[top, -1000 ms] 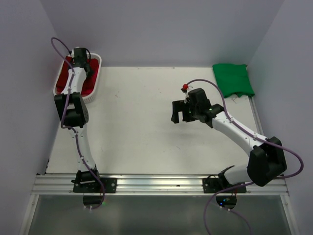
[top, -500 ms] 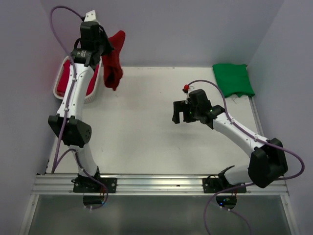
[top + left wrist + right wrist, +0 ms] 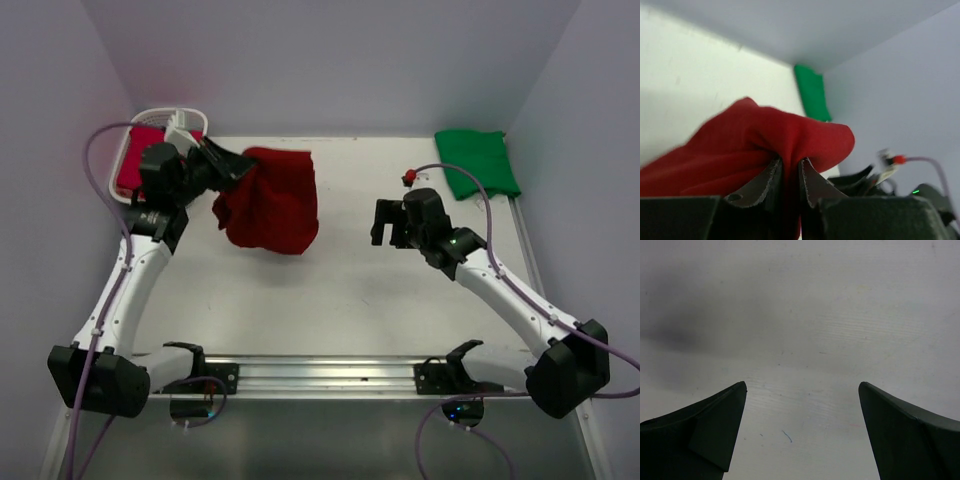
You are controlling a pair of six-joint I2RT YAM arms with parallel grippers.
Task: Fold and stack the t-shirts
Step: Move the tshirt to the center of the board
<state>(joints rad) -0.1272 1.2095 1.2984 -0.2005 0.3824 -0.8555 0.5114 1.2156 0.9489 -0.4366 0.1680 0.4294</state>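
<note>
Left gripper point(image 3: 240, 162) clamped narrow on bunched fold of dark red shirt point(image 3: 270, 205). Shirt hangs crumpled over back-left of table point(image 3: 330, 300), lower edge clear of surface.

Risks:
- small pinch only, so cloth may slip on quick swing
- crumpled drop makes flattening harder
- trailing cloth may snag basket point(image 3: 150, 114) rim just beside

Right gripper point(image 3: 386, 222): jaws wide, holding nothing, over mid-table.

Green shirt point(image 3: 477, 162) folded in back-right corner, well apart. Pinkish shirt point(image 3: 130, 170) in basket.

Room: bare surface between arms suits spreading. Walls close on 3 sides.

Dark red t-shirt point(image 3: 270, 200), bunched, left of centre — green t-shirt point(image 3: 477, 162), folded, far-right corner.
</note>
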